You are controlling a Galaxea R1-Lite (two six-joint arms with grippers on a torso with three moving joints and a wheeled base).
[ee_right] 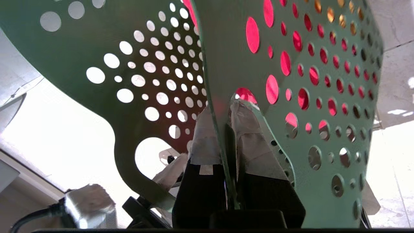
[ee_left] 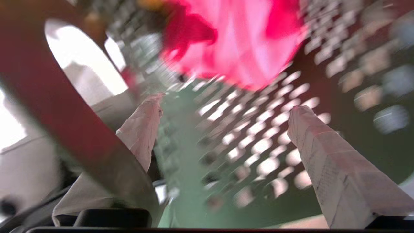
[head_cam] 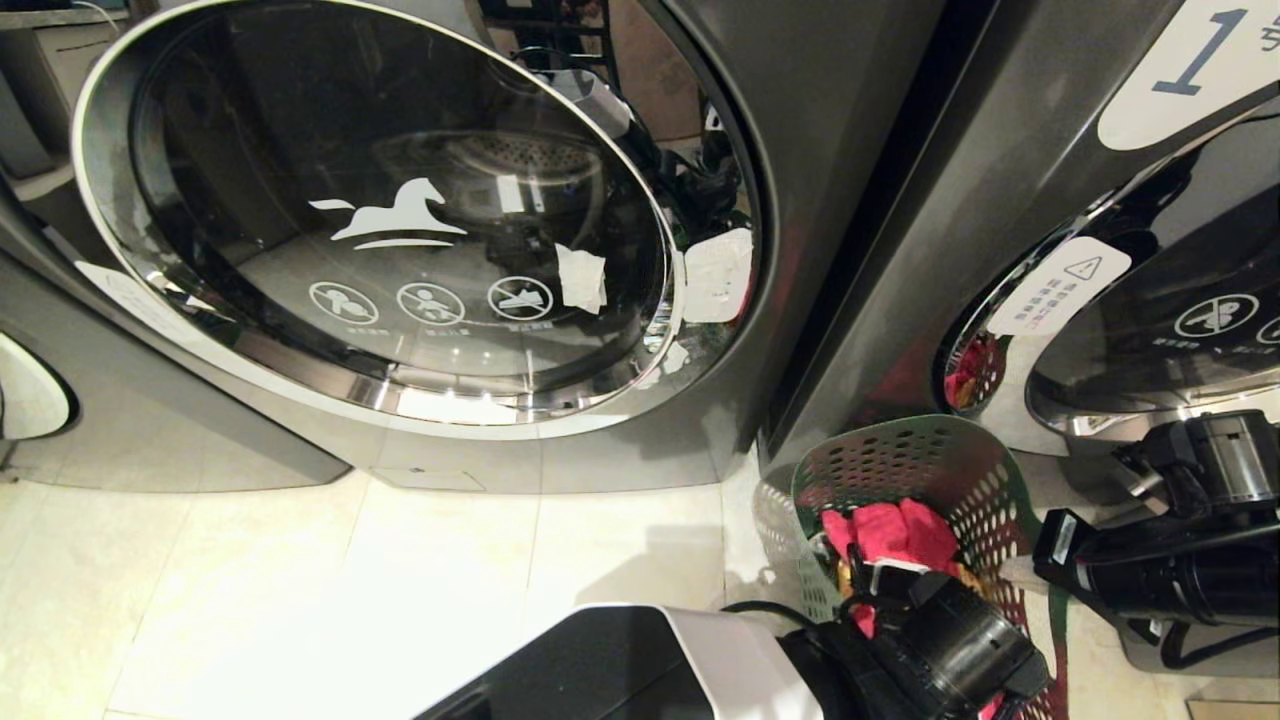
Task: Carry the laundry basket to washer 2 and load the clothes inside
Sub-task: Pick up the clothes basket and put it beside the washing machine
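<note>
Clothes, a bright pink-red garment [ee_left: 236,42] on top, sit in the dark green holey plastic basket [head_cam: 930,470] on the floor between two washers. Left gripper [ee_left: 226,119] is spread wide inside the basket; it should dip into the pink cloth before closing. Right gripper [ee_right: 226,113] pinches the basket wall, holding it steady.

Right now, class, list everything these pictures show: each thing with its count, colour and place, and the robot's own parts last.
Washing machines: three, dark grey; one with a chrome-ringed glass door bearing a white horse logo at centre, one labelled 1 to its right, one partly in view at the left edge.
Laundry basket: one, green, holed walls, on the floor between the machines.
Pink-red garment: one, inside the basket.
Yellow-orange garment: one, a bit showing beside the pink one.
Floor: pale tiles.
Left gripper: inside the basket, taped fingers open, empty, near the pink garment.
Right gripper: fingers shut on the basket wall.
</note>
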